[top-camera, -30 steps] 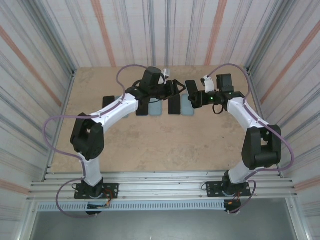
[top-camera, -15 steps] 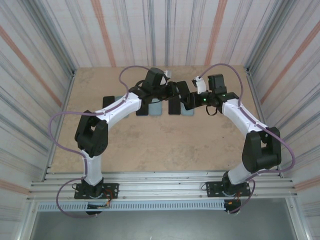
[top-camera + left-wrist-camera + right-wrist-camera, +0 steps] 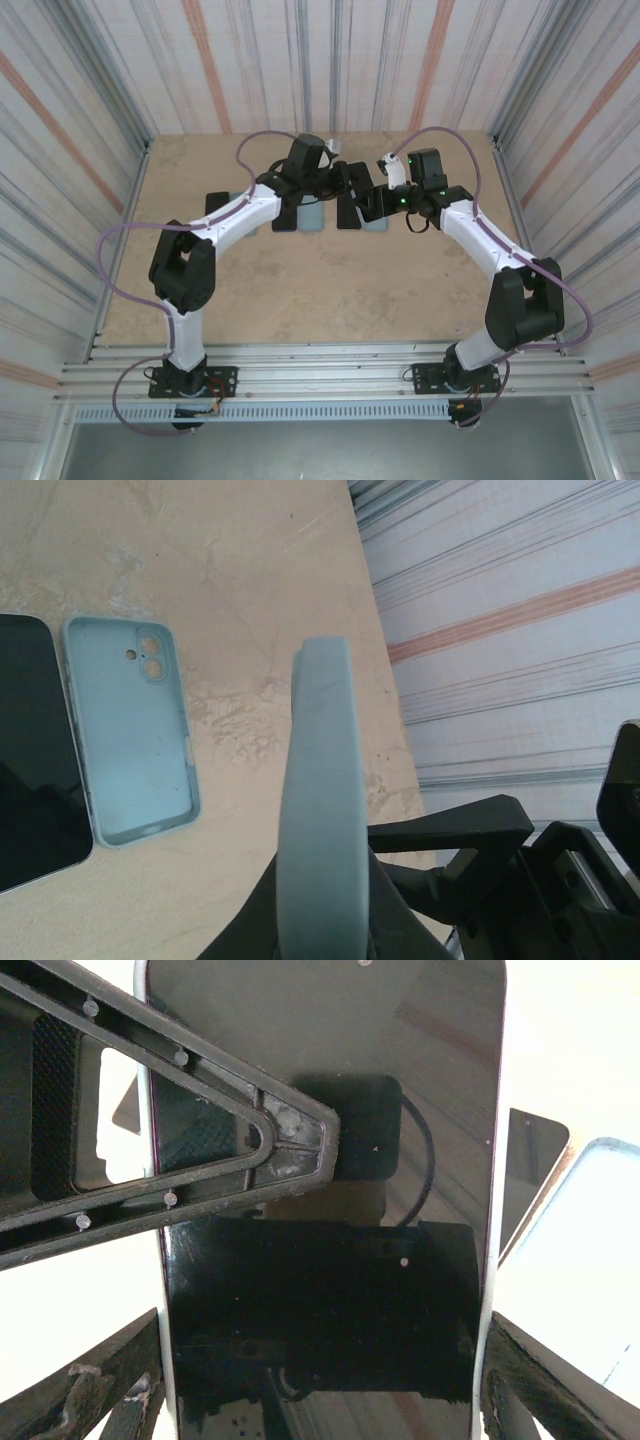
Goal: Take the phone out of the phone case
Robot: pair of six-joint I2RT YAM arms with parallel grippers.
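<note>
Now the left claw point(image 3: 343, 188) has clenched on the pale blue case point(image 3: 318, 800), held edge-up above the desk point(image 3: 250, 570). The right claw point(image 3: 372, 200) has moved in, still closed, its fingers point(image 3: 95, 1385) gripping the phone point(image 3: 450, 1060). Judgement: case secured; phone not yet extracted

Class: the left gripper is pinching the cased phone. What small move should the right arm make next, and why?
Probably open the right gripper to let go of the phone: its closed fingers grip both sides of it, while the shut left gripper pinches the light blue phone case. Both grippers hold it now, so the right one can let go.
</note>
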